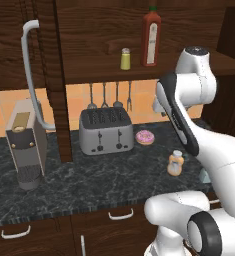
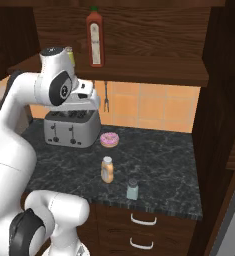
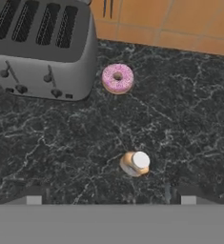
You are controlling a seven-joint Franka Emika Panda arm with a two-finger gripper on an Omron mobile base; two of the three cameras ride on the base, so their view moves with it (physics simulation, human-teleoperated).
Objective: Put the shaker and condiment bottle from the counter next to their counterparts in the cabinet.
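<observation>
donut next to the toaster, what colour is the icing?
Pink, with small sprinkles, on the donut. Clearest in the hand view.

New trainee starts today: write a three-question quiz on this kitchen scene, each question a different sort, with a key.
1. True or false: the condiment bottle stands upright on the counter.
2. Which thing lies beside the toaster? A) donut B) spoon C) lemon
3. Fill in: on the cabinet shelf, the yellow-green shaker stands next to the tall ___ bottle.

Key: 1 true. 2 A, the pink donut. 3 red. Also note that the pale blue-grey shaker waits near the counter's front edge.
</observation>
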